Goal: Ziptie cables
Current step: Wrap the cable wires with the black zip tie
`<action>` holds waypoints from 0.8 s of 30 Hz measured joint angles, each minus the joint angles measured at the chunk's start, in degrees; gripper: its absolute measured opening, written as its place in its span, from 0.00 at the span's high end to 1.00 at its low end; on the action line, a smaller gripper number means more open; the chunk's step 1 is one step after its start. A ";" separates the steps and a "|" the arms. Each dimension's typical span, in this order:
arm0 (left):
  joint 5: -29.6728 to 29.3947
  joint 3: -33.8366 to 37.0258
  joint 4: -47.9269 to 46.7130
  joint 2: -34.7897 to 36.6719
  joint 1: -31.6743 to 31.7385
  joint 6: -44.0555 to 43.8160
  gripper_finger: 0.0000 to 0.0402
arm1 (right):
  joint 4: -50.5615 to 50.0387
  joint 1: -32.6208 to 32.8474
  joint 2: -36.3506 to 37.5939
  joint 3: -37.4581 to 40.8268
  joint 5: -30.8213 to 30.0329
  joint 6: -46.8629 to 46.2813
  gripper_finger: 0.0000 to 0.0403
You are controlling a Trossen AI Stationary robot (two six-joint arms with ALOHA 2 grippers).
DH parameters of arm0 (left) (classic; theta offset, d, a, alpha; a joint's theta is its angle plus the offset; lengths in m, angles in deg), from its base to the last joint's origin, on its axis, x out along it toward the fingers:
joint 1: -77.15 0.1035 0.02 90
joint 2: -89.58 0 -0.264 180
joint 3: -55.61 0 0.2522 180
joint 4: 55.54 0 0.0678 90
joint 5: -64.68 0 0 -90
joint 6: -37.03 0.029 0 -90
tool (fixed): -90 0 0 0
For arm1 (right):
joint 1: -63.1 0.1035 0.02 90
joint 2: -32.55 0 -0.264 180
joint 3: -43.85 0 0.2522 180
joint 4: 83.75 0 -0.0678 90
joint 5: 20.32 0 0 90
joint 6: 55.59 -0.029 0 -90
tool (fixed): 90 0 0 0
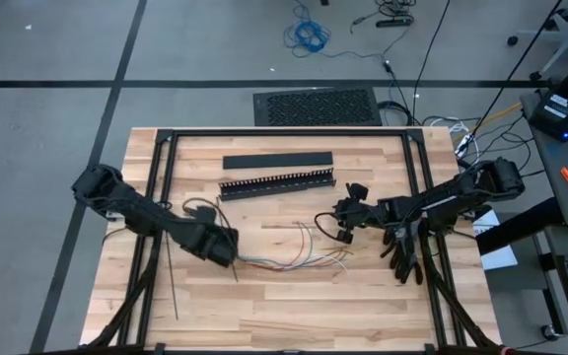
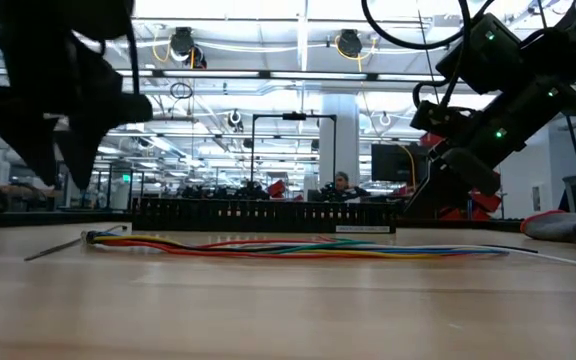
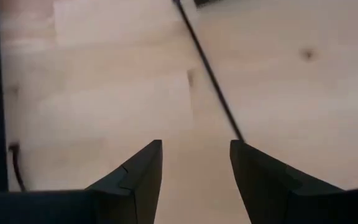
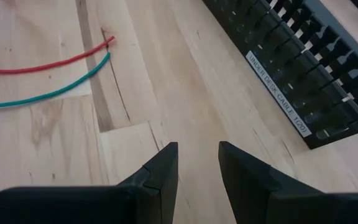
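Note:
The cables (image 1: 299, 258), a loose bundle of thin coloured wires, lie flat on the wooden table near its middle; they also show in the low view (image 2: 298, 246). Their splayed ends point toward the right arm, and a red and a green end (image 4: 107, 46) show in the right wrist view. My left gripper (image 1: 227, 251) hovers open over the bundle's left end. A thin dark ziptie (image 3: 210, 74) lies on the wood ahead of its fingers (image 3: 194, 146). Another ziptie (image 1: 171, 281) lies near the left edge. My right gripper (image 1: 339, 223) hangs open, with a narrow gap (image 4: 197, 149), just beyond the splayed ends.
A long black slotted duct (image 1: 276, 183) and a flat black bar (image 1: 277, 162) lie at the far side of the table; the duct also shows close ahead of my right gripper (image 4: 291, 74). Black frame rails (image 1: 161, 197) run along the table's sides. A dark glove-like object (image 1: 402, 258) lies at the right.

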 joint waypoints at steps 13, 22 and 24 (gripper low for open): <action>-3.21 8.71 17.60 0.02 15.71 15.55 0.53 | -1.67 0.00 0.00 0.00 0.00 0.43 0.72; -2.59 12.31 25.56 0.04 19.85 19.88 0.53 | -2.98 0.01 -0.02 0.00 0.02 -0.51 0.72; -2.56 12.33 28.07 0.04 19.81 20.96 0.53 | -2.98 0.02 -0.02 0.00 0.02 -0.56 0.72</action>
